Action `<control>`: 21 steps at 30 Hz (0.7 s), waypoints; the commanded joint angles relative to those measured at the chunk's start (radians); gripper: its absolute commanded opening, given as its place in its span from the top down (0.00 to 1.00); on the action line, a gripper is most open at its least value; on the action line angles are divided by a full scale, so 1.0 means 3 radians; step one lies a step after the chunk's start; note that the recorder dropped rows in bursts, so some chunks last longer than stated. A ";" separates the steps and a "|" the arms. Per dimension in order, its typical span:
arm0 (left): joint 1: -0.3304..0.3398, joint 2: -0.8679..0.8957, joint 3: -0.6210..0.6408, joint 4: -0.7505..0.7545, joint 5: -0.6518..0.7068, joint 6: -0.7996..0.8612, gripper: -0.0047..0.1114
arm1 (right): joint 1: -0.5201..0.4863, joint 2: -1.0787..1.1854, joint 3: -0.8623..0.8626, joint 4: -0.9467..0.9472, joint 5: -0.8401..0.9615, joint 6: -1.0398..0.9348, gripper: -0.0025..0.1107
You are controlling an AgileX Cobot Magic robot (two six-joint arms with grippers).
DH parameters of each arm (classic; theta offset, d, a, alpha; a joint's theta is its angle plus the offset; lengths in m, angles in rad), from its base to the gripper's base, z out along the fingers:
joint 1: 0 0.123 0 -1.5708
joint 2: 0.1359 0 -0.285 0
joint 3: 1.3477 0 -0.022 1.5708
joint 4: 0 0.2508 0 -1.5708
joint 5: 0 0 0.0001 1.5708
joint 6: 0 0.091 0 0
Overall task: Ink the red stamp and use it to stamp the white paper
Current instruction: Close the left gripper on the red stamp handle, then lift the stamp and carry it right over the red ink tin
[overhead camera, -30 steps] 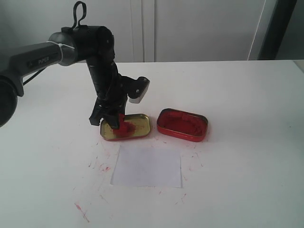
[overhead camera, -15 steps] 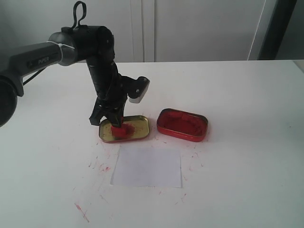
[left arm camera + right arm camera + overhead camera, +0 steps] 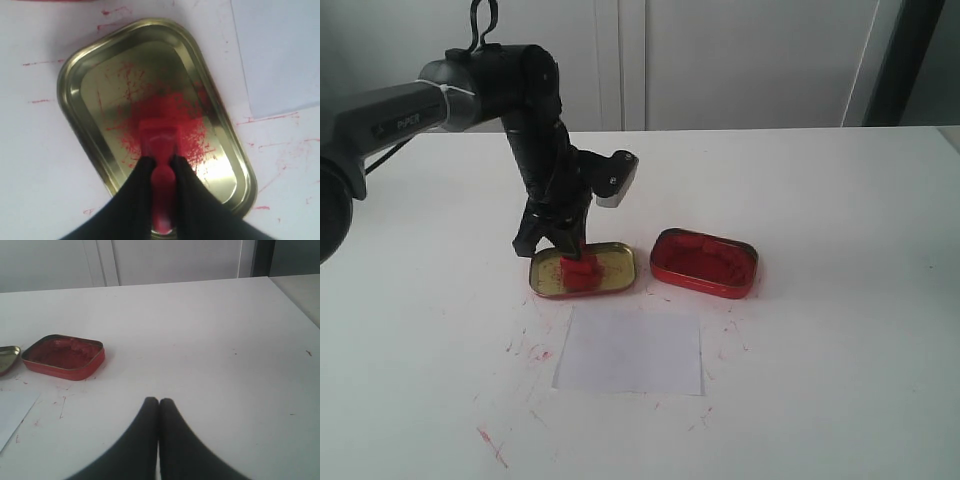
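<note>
My left gripper [image 3: 572, 250] [image 3: 161, 164] is shut on the knob of the red stamp [image 3: 582, 272] [image 3: 159, 137]. The stamp's square base points down over the gold-coloured tin lid [image 3: 615, 260] [image 3: 95, 85], above a red ink smear; I cannot tell whether it touches. The red ink tin [image 3: 704, 262] [image 3: 64, 356] lies open just right of the lid. The white paper [image 3: 631, 351] [image 3: 275, 55] lies flat in front of both tins. My right gripper [image 3: 159, 402] is shut on nothing, hovering over bare table right of the ink tin, and is outside the exterior view.
Red ink streaks [image 3: 492, 445] mark the white table [image 3: 840, 330] around the paper and lid. A pale wall with panel seams [image 3: 632, 60] stands behind the table's far edge.
The left arm has risen slightly and shifted back over the lid, with the stamp now held. The tins and paper stay put.
</note>
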 commanded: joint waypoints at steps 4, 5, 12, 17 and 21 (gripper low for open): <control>-0.0024 -0.0129 -0.0026 -0.0324 0.0226 -0.0020 0.96 | 0.0012 -0.0014 0.0014 -0.0008 -0.0029 0.0015 0.98; -0.0041 -0.0148 -0.0026 -0.0345 0.0210 -0.0054 0.96 | 0.0012 -0.0014 0.0014 -0.0008 -0.0029 0.0015 0.98; -0.0174 -0.0202 -0.0029 -0.0345 -0.0129 -0.0551 0.96 | 0.0012 -0.0014 0.0014 -0.0008 -0.0029 0.0015 0.98; -0.0322 -0.0202 -0.0029 -0.0319 -0.0199 -0.0610 0.96 | 0.0012 -0.0014 0.0014 -0.0008 -0.0029 0.0015 0.98; -0.0423 -0.0202 -0.0029 -0.0293 -0.0416 -0.0700 0.96 | 0.0012 -0.0014 0.0014 -0.0008 -0.0029 0.0015 0.98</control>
